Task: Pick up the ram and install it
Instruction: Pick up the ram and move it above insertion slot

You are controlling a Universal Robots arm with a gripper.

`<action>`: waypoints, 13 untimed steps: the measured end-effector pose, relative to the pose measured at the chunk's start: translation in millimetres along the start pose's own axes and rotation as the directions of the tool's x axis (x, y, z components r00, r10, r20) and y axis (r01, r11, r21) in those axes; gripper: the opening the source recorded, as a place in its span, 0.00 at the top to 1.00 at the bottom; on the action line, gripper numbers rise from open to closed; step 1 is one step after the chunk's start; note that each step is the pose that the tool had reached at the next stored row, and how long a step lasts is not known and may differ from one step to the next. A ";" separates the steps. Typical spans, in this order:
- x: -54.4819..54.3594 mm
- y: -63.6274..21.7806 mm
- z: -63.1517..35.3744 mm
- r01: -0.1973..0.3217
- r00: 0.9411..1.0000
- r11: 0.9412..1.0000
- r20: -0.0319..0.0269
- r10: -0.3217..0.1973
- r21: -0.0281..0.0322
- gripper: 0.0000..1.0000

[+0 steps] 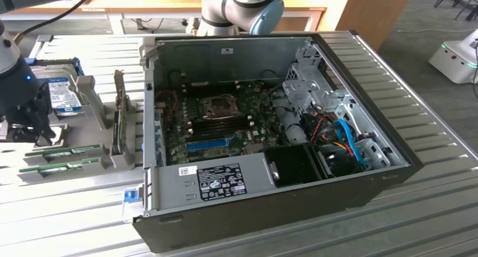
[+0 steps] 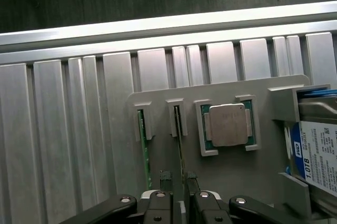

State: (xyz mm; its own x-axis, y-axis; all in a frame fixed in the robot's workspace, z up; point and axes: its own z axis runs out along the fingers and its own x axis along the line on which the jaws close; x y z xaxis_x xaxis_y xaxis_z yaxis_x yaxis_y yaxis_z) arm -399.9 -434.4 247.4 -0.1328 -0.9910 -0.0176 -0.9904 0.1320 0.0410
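Observation:
Two green ram sticks stand on edge in slots of a grey holder (image 2: 158, 103). One ram stick (image 2: 179, 140) runs between my fingertips, and the other ram stick (image 2: 141, 150) stands one slot over. My gripper (image 2: 178, 182) is open, just above the holder, with a finger (image 2: 166, 177) on each side of the first stick. In the exterior view my gripper (image 1: 30, 135) hangs at the far left over the holder, with the ram sticks (image 1: 64, 152) lying beside it. The open computer case (image 1: 388, 173) shows the motherboard's dark memory slots (image 1: 224, 124).
A processor chip (image 2: 227, 125) sits in the holder next to the sticks. A hard drive with a blue label (image 2: 318, 155) stands at the holder's end. The ribbed metal table (image 1: 418, 223) carries the case, and a card (image 1: 120, 117) stands upright between holder and case.

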 end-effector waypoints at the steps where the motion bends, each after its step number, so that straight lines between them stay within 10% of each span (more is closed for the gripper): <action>1: 1.0 -0.1 0.0 0.000 1.000 1.000 0.000 0.000 0.000 0.76; 13: 11.9 -1.6 0.6 0.000 1.000 1.000 0.000 0.000 0.000 0.76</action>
State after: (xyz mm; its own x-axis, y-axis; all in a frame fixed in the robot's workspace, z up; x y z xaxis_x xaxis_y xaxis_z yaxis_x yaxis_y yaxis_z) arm -399.9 -446.4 246.5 -0.1328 -0.9910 -0.0175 -0.9904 0.1320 0.0410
